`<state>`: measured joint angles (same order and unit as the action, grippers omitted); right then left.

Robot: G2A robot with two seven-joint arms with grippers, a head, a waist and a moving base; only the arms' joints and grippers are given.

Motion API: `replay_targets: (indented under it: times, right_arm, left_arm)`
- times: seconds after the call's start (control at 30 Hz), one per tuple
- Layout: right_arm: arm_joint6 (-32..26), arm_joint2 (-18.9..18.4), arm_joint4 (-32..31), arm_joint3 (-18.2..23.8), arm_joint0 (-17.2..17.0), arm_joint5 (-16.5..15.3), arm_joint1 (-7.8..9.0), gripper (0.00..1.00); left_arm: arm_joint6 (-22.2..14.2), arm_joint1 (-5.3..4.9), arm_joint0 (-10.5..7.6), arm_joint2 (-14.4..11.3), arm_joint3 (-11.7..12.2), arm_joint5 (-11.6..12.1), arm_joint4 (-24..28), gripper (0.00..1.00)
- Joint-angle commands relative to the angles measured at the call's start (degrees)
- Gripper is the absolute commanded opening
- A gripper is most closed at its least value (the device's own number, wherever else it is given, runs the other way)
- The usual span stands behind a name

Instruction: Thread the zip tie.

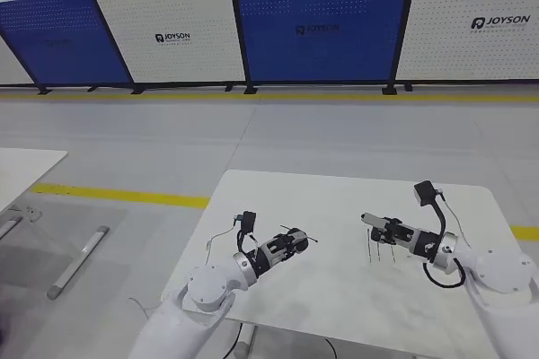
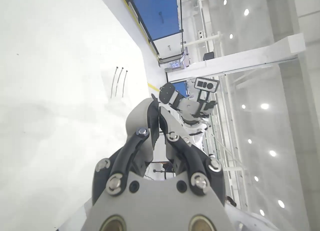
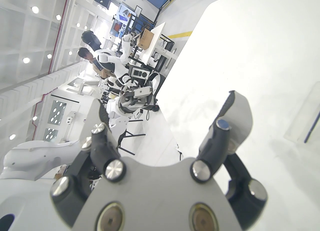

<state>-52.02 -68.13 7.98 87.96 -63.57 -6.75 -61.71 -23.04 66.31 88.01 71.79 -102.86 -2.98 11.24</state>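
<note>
White table (image 1: 341, 193), rounded corners, carries both arms' work. A second white table (image 1: 9, 175) stands well apart on the robot's left. Blue and white panels (image 1: 323, 40) line the far side of the floor, and a yellow floor line (image 1: 117, 193) runs behind the work table.

Left arm (image 1: 225, 278) lies over the table's near left part, forearm angled toward the middle. Right arm (image 1: 485, 265) comes in from the near right side, pointing toward the left arm. The two tips face each other, apart, with bare tabletop between.

Left gripper (image 2: 156, 114): fingers pressed together, pads meeting, held above the table. In the top view a thin dark strand crosses its tip and sticks out on both sides. This reads as the zip tie (image 1: 309, 239), pinched there and off the surface. In the left wrist view I cannot make the strand out between the pads.

Right gripper (image 3: 167, 109): fingers spread wide, nothing between them, held above the tabletop.

Spare ties (image 2: 117, 82): three black, lying flat on the table side by side, roughly parallel, not touching each other. In the top view they sit near the right gripper, well apart from the left one.
</note>
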Motion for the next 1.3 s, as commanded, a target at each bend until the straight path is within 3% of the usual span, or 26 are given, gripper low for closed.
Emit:
replay_targets:
  times: [0.0, 0.2, 0.7, 0.8, 0.9, 1.07, 1.27]
  right_arm:
    - [0.00, 0.00, 0.00, 0.00, 0.00, 0.00, 0.00, 1.00]
    - [0.00, 0.00, 0.00, 0.00, 0.00, 0.00, 0.00, 1.00]
    - [0.25, 0.23, -1.26, 0.86, -0.05, 0.07, 0.03, 1.00]
    - [-4.18, 0.57, -9.01, 2.44, 2.53, 2.42, 0.60, 1.00]
    - [-8.96, 0.48, -13.90, 3.39, 5.58, 5.91, 1.07, 1.00]
    - [-16.26, 2.57, -20.85, 3.30, 10.40, 9.05, 1.41, 1.00]
    - [-22.71, 10.46, -23.29, -3.52, 18.00, 7.45, 0.02, 1.00]
  left_arm:
    - [-0.43, 0.07, -0.50, -0.83, 1.89, 0.18, 0.05, 0.00]
    - [-0.93, 0.16, -2.19, -2.54, 5.42, 0.12, -1.28, 0.00]
    - [-1.04, 0.16, -2.32, -2.72, 5.54, -0.16, -1.30, 0.00]
    - [-1.04, 0.16, -2.32, -2.72, 5.54, -0.16, -1.30, 0.00]
    - [-1.04, 0.16, -2.32, -2.72, 5.54, -0.16, -1.30, 0.00]
    - [-1.04, 0.16, -2.32, -2.72, 5.54, -0.16, -1.30, 0.00]
    - [-1.04, 0.16, -2.32, -2.72, 5.54, -0.16, -1.30, 0.00]
